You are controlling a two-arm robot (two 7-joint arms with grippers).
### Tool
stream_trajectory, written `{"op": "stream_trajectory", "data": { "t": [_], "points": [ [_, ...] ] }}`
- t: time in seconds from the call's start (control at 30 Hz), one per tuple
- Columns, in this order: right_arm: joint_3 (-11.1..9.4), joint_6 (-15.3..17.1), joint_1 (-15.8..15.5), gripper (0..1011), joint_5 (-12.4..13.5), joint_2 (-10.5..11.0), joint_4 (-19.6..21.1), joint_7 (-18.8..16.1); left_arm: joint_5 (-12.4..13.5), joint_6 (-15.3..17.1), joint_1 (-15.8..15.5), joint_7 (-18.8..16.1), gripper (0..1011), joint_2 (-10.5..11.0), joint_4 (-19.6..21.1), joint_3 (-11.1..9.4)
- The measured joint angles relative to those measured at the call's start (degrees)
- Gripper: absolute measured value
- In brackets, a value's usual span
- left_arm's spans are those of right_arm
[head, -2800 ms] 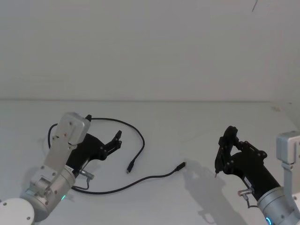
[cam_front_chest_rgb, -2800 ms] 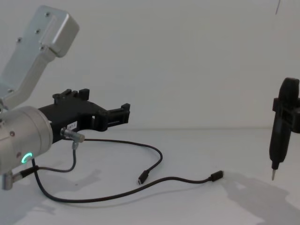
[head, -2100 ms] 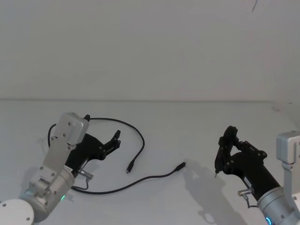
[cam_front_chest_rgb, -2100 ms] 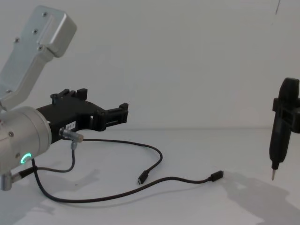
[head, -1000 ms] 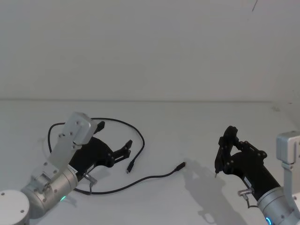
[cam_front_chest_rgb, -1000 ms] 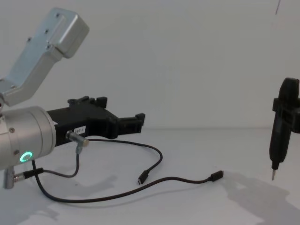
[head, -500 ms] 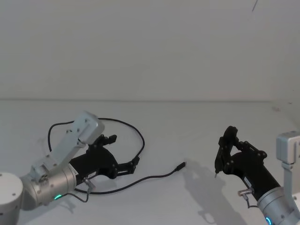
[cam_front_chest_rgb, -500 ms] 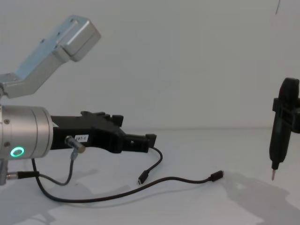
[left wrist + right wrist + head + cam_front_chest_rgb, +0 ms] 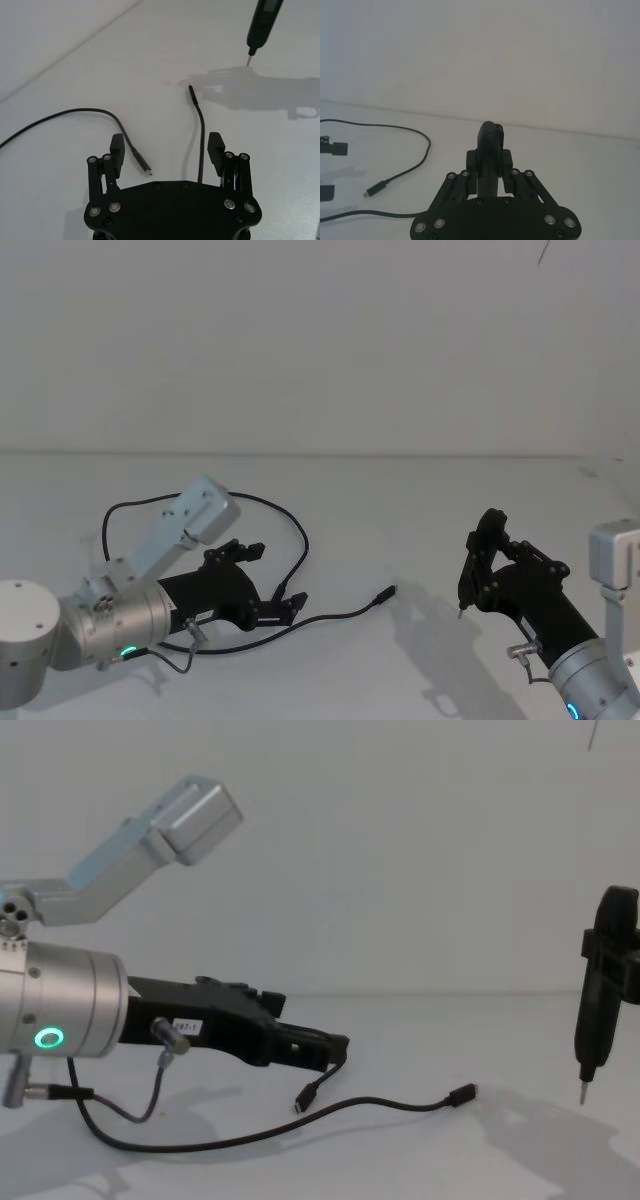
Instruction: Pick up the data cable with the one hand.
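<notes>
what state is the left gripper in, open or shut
Open. In the left wrist view the left gripper's fingers stand wide apart, and the data cable shows on the table between them, not gripped.

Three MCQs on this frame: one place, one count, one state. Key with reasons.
1. The left pincer is: A) low over the data cable; B) raised high overhead; C) against the back wall.
2. How many plugs lie on the table? A) one; B) two; C) four.
3. Left pincer's fingers: A) shut on the cable; B) shut empty; C) open.
Key: 1 A, cable ends lie just ahead of its fingers; 2 B, one near the pincer, one further right; 3 C, clear gap between them. Right pincer is parked at the right.
</notes>
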State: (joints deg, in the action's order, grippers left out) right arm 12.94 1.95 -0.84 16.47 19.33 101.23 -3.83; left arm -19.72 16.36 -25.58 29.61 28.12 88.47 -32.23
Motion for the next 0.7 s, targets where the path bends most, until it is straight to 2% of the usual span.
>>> {"op": "stream_trajectory", "data": {
  "t": [0.27, 0.7],
  "points": [
    [0.0, 0.0, 0.0, 279, 0.0, 0.0, 0.0, 0.0, 0.0, 1.0, -2.1, 2.3, 1001, -0.5, -2.3, -2.0],
    [0.0, 0.0, 0.0, 279, 0.0, 0.0, 0.0, 0.0, 0.8, 2.1, -4.4, 3.8, 1001, -1.7, -5.7, -4.6]
  ]
}}
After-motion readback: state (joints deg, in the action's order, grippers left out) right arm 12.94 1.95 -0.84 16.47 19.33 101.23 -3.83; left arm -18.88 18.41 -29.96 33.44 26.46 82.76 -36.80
